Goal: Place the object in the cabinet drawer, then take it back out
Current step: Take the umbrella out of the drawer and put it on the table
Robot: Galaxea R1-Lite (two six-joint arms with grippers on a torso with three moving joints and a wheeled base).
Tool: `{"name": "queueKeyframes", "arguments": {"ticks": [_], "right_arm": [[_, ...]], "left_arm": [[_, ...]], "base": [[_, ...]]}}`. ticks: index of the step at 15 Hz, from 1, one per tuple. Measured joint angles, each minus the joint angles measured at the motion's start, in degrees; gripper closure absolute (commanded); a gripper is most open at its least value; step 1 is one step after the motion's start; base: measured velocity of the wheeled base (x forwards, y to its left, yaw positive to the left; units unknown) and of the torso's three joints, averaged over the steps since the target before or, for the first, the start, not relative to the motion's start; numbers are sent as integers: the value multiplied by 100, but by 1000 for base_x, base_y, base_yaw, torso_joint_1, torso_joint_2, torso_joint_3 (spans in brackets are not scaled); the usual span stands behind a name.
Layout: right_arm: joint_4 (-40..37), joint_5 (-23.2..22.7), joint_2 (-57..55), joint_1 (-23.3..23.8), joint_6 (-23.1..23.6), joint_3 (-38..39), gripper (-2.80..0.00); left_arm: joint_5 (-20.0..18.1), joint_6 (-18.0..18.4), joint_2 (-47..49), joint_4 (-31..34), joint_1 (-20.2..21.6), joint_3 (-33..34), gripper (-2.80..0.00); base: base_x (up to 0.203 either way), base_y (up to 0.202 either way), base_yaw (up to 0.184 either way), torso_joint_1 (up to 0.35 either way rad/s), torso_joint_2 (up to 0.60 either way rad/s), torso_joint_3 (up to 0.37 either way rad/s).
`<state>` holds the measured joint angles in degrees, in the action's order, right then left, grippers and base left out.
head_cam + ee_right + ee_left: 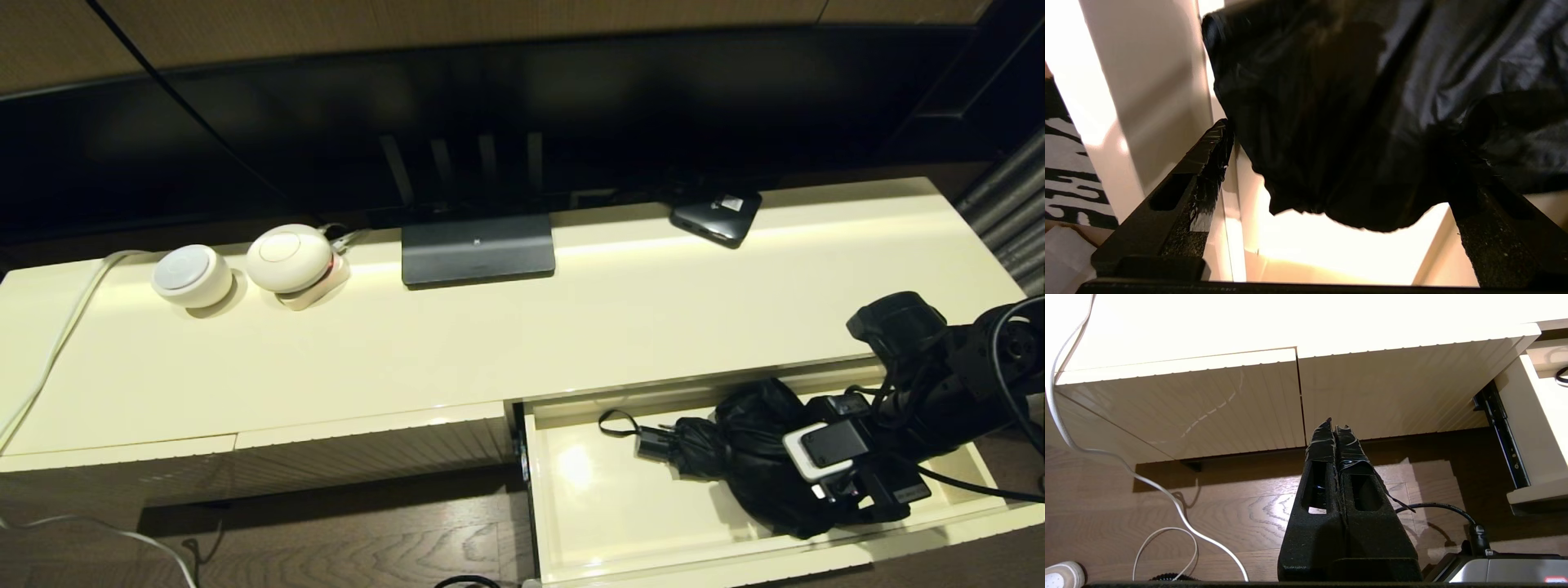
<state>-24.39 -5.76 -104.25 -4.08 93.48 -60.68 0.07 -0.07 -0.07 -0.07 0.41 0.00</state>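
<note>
Down in the open cabinet drawer (604,523) on my right side is where everything's at. The black umbrella (751,457) is lying on the drawer floor, toward the right half, baggy fabric bunched up, with its short handle (653,445) pointing left and the thin wrist loop (616,423) trailing off beyond it. My right gripper (1339,163) is reached down into the drawer right over the fabric end. From the right wrist camera my two fingers (1204,163) are spread wide apart, one on each side of the loose black cloth, which fills the gap between them and hangs over the glossy cream bottom. I honestly can't tell if the pads are touching the fabric, but they're definitely not pinched together.

My left gripper (1336,428) is parked higher up on the other side, off to the left of the drawer, pointing at the ribbed cream panels (1392,388) of the cabinet front above the wood floor (1241,506). Those fingers are pressed together, nothing between them. A white cable (1180,506) loops over the floor nearby.

Up on the cabinet top (571,327) there's two round white gadgets (192,275), a dark router in the middle, and a small flat black box (717,214) with a white label near the back right, well apart from the drawer stuff.
</note>
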Motion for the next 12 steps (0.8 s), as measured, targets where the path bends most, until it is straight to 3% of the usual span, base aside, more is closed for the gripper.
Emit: {"name": "queueKeyframes", "arguments": {"ticks": [11,12], "right_arm": [[12,-8,-215,-66,-26,107,-280],[5,-8,-214,-69,-28,107,0]], "left_arm": [[0,-2,0,0,0,0,0],[2,0,0,0,0,0,0]], "base": [[0,0,0,0,0,0],[0,0,0,0,0,0]]}}
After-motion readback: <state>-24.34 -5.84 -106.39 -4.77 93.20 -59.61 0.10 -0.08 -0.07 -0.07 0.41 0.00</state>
